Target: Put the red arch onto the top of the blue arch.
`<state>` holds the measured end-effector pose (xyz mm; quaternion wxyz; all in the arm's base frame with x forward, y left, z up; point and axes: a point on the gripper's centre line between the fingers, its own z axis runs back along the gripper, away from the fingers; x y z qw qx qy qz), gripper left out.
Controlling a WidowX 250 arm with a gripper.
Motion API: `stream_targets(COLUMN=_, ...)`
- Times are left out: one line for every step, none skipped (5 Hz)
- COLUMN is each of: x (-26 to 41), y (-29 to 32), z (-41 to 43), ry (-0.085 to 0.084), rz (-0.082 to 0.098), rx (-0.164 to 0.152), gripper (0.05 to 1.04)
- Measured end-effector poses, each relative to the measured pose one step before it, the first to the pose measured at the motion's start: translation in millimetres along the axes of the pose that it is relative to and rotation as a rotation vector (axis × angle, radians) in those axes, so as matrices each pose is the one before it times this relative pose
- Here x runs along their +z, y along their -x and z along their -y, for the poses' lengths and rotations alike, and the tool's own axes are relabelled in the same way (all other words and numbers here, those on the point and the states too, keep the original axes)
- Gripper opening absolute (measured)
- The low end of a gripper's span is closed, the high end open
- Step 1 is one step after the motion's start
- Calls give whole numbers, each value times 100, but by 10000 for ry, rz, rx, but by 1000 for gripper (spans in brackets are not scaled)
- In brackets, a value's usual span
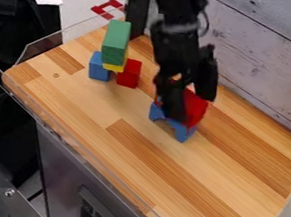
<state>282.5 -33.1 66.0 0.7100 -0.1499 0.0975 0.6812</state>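
Note:
The black gripper [189, 106] hangs down right of the middle of the counter, shut on the red arch [195, 110], with one finger in front of it and the other behind. Directly beneath is the blue arch [181, 130], upright on the wood, its opening facing the front. The red arch is at the blue arch's top; the front finger hides much of it, and whether the two touch all along cannot be seen.
Left of the arm, a green block [116, 40] stands above a yellow block [115, 67], between a blue block [99, 67] and a red block [130, 73]. A clear rim edges the wooden counter [122, 153]; a plank wall [270, 51] rises behind.

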Motion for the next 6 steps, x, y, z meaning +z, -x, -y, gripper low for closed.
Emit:
stream_targets(x=3291, y=954, z=-106, ry=735, rz=561, rx=-316, gripper=1001)
stream_targets(x=2161, y=1264, z=-1052, ry=-61, rz=485, rx=-839, gripper=1001)
stream_targets(x=1891, y=2719, z=-2230, ry=-746, rz=454, rx=-2120, gripper=1000)
stream_targets(x=-1165, y=1989, z=-2220, ry=-2300, rz=-76, rx=-2432, gripper=1001)
stream_targets(x=-1846, y=206, z=-780, ry=-9, rz=-529, rx=-2841, gripper=1001)
stream_targets(x=-573, y=-1784, z=-567, ry=-66, rz=379, rx=-2498, gripper=1001)
